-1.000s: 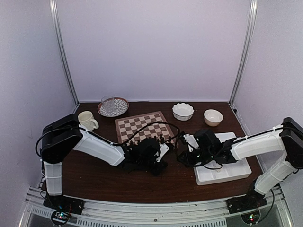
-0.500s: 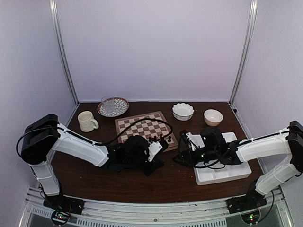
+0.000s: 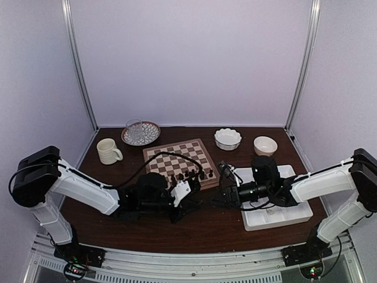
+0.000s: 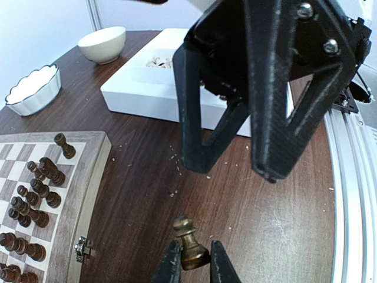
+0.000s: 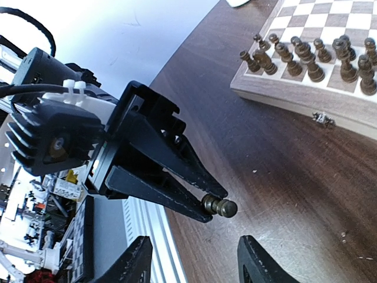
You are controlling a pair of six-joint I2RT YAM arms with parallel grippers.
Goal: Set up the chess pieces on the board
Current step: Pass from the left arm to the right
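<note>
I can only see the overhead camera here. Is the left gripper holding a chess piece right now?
Observer: Yes. The left wrist view shows the left gripper shut on a dark piece, off the board.
Operator: Which way does the piece point?
Observer: In the right wrist view its round head sticks out beyond the left gripper, over the table.
Operator: Is the right gripper ready for it?
Observer: The right gripper is open with nothing in it, facing the piece but apart from it.
</note>
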